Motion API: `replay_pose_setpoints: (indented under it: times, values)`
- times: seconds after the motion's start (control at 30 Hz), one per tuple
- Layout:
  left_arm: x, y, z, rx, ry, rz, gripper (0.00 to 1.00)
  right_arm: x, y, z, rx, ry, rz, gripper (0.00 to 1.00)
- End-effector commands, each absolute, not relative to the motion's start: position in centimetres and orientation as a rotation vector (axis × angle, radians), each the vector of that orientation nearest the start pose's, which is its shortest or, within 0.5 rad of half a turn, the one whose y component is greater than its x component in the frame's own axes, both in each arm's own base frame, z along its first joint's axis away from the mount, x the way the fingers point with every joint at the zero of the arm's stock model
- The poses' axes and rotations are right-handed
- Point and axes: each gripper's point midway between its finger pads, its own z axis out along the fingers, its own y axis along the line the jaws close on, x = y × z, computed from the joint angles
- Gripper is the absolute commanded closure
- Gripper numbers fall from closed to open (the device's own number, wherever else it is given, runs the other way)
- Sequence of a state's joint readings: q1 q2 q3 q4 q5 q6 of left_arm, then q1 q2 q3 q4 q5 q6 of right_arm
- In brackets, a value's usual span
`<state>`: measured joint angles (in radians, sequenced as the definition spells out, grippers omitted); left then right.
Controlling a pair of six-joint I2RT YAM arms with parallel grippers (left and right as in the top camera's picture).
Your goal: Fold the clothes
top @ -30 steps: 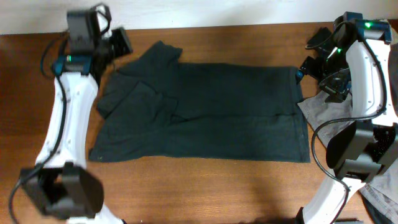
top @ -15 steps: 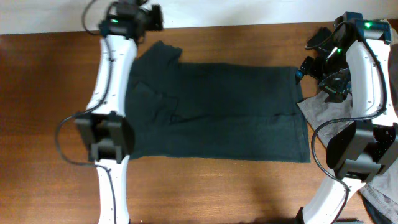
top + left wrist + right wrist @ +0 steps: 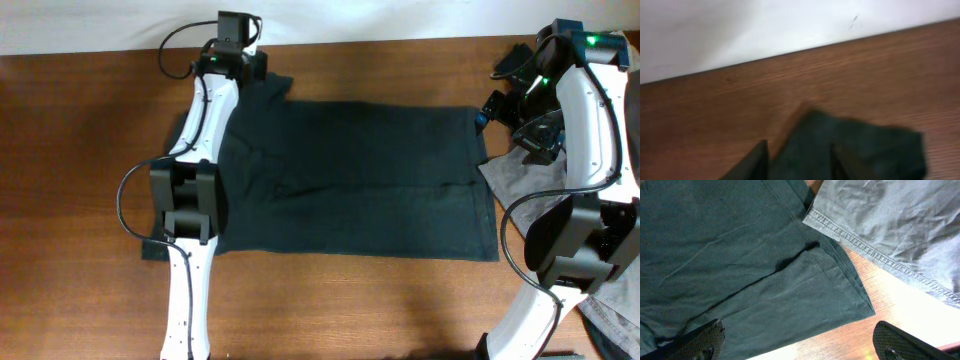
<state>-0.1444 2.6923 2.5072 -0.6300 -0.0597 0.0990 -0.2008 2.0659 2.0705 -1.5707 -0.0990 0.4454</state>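
A dark green polo shirt (image 3: 350, 180) lies spread flat on the wooden table, collar to the left, hem to the right. My left gripper (image 3: 248, 68) is over its far left sleeve (image 3: 268, 85). In the left wrist view, which is blurred, the fingers (image 3: 800, 167) are open with the dark sleeve cloth (image 3: 860, 145) between and beyond them. My right gripper (image 3: 497, 100) hovers above the shirt's far right hem corner. In the right wrist view its fingers (image 3: 802, 342) are wide open and empty over the shirt's hem (image 3: 840, 275).
A grey garment (image 3: 525, 175) lies just right of the shirt's hem and shows in the right wrist view (image 3: 890, 225). More grey cloth (image 3: 610, 320) sits at the front right corner. A white wall (image 3: 740, 25) borders the table's far edge. My left arm (image 3: 200, 150) lies over the shirt's left side.
My left arm has swung right from beyond the shirt's left edge to over its far left sleeve. The right arm has not moved.
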Motion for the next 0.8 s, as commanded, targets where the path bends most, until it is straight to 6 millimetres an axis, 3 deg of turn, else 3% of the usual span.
replay_pose_setpoints:
  times: [0.0,0.3,0.47,0.7,0.77]
  values:
    - [67.7,-8.7,5.3,0.346,2.359,0.029,0.52,38.9,-6.0,16.6,0.991,2.971,0.161,0.01]
    - [67.5,-8.9,1.9,0.444,2.383,0.034,0.49,38.9,-6.0,16.6,0.991,2.971,0.161,0.01]
    - [67.4,-8.9,1.5,0.449,2.390,0.034,0.49,38.9,-6.0,16.6,0.991,2.971,0.161,0.01]
    - [66.9,-9.0,0.2,0.458,2.417,0.020,0.52,38.9,-6.0,16.6,0.991,2.971,0.161,0.01]
    - [66.8,-8.9,-0.5,0.458,2.429,0.021,0.60,38.9,-6.0,16.6,0.991,2.971,0.161,0.01]
